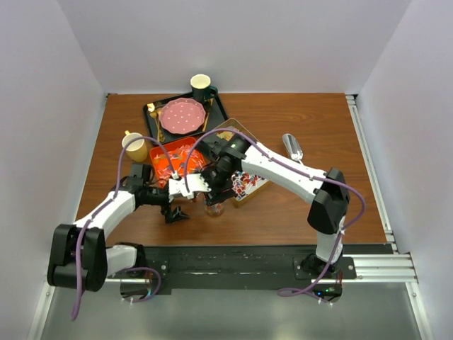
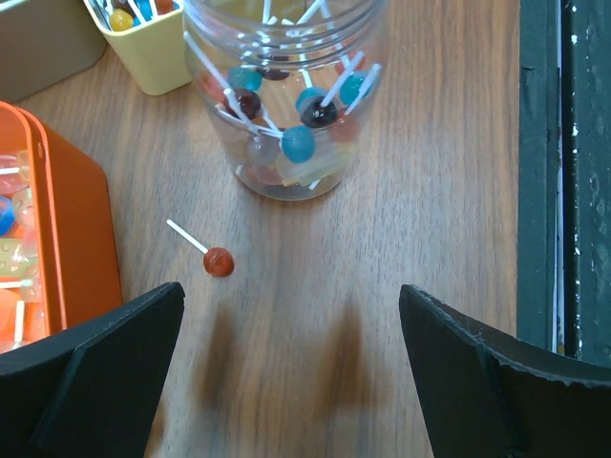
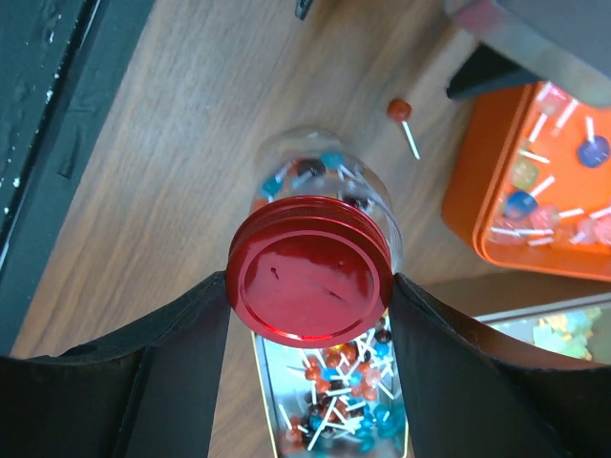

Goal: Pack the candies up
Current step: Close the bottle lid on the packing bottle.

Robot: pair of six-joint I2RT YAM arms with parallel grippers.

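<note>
Lollipops sat in the clear jar, and more lay in the orange tray beside it. One red lollipop lay alone on the table, between the jar and the left end effector. It was just in front of that end effector, off to the side where the tray was. Its stick pointed away on a slant, toward the tray. The left end effector was wide open and held nothing. The right end effector was closed on the round red lid, right over the jar. So the left arm was nearer and free, and it would probably have to turn to pinch across the stick.
</note>
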